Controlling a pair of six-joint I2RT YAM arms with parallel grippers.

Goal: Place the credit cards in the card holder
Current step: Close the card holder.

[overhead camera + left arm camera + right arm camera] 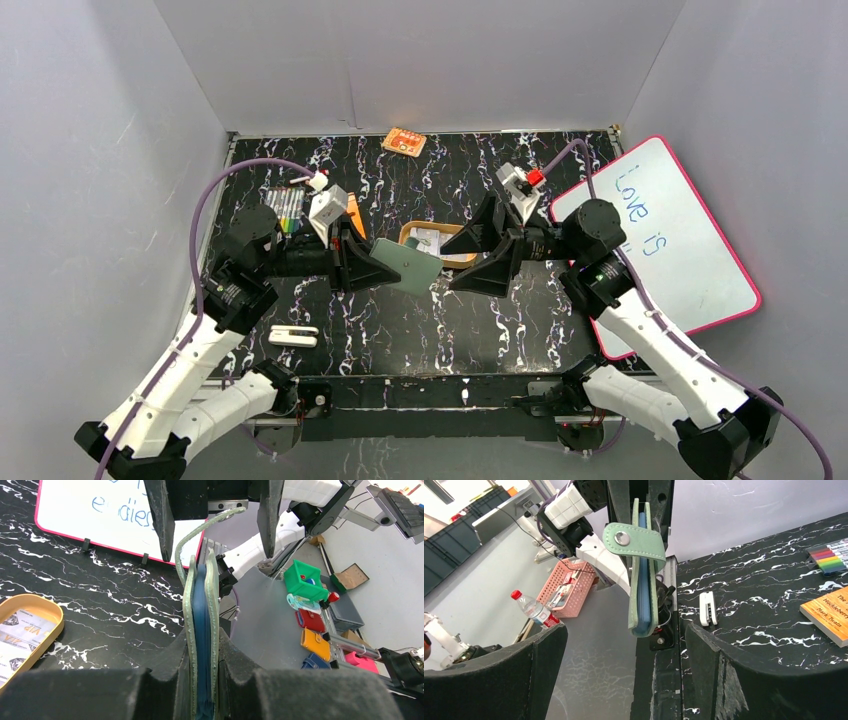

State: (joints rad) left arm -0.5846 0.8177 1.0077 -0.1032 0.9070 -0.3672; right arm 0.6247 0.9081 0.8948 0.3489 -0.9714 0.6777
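While my left gripper [378, 262] is clamped on the folded green card holder [415, 268], held up off the table [520, 322], my right gripper [455, 266] faces it spread wide, gripping nothing; the credit cards [428, 240] lie in the tan tray [407, 232] just behind both

card holder [413, 266]: sage green | table [520, 320]: black, white marbling

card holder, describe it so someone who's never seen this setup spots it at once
On the black marbled table, look at the middle, where the left gripper and right gripper face each other. The card holder is the flat wallet pinched in the left one, beside the tan tray. Nothing near it shares its sage-green covers, blue sleeves and snap tab.
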